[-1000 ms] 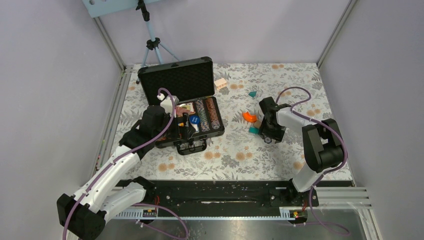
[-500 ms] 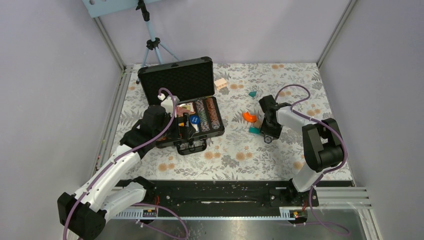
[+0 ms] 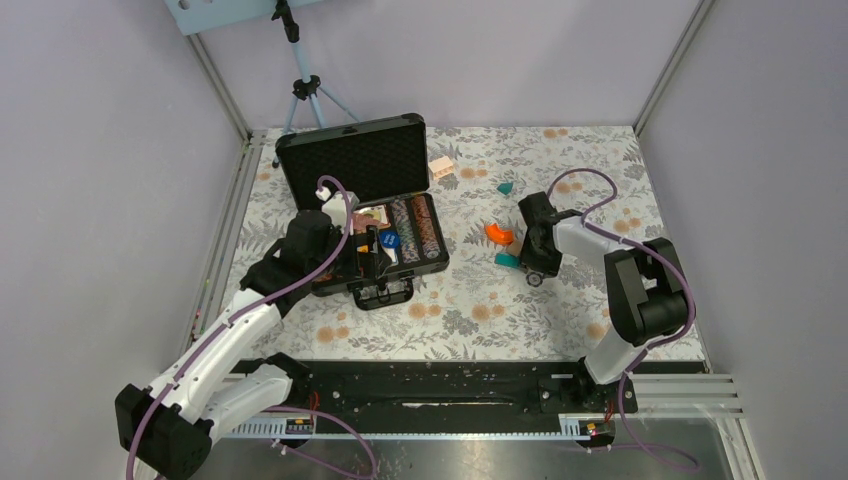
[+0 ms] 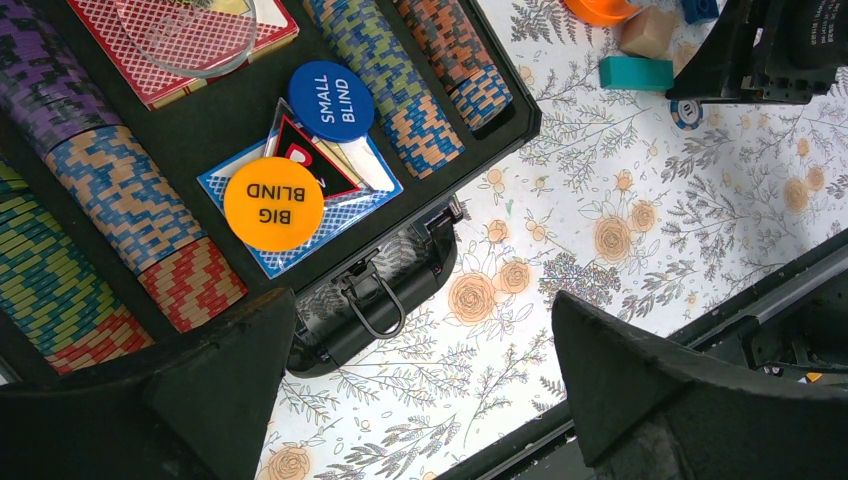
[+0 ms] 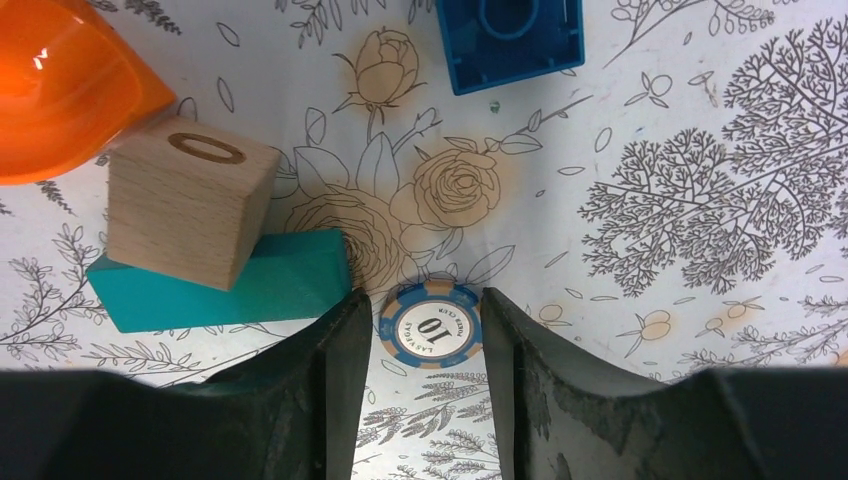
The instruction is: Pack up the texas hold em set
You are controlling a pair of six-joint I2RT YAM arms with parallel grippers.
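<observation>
The black briefcase (image 3: 352, 158) stands open at the left, lid up. Its tray holds rows of striped poker chips (image 4: 390, 75), a red card deck (image 4: 190, 45), an orange BIG BLIND disc (image 4: 273, 203) and a blue SMALL BLIND disc (image 4: 331, 101). My left gripper (image 4: 425, 330) is open and empty above the case's handle (image 4: 375, 300) at the front edge. A single blue "10" poker chip (image 5: 432, 325) lies flat on the table. My right gripper (image 5: 427, 310) has its fingers closed in against both sides of it.
Right by the chip lie a teal block (image 5: 230, 290) with a wooden block (image 5: 190, 200) behind it, an orange curved block (image 5: 60, 90) and a blue block (image 5: 510, 40). A tripod (image 3: 300, 85) stands behind the case. A small wooden piece (image 3: 441, 166) lies beside the lid.
My right gripper has shifted a little to the left and back over the table, and the chip under its tips has moved with it. The left arm has not moved.
</observation>
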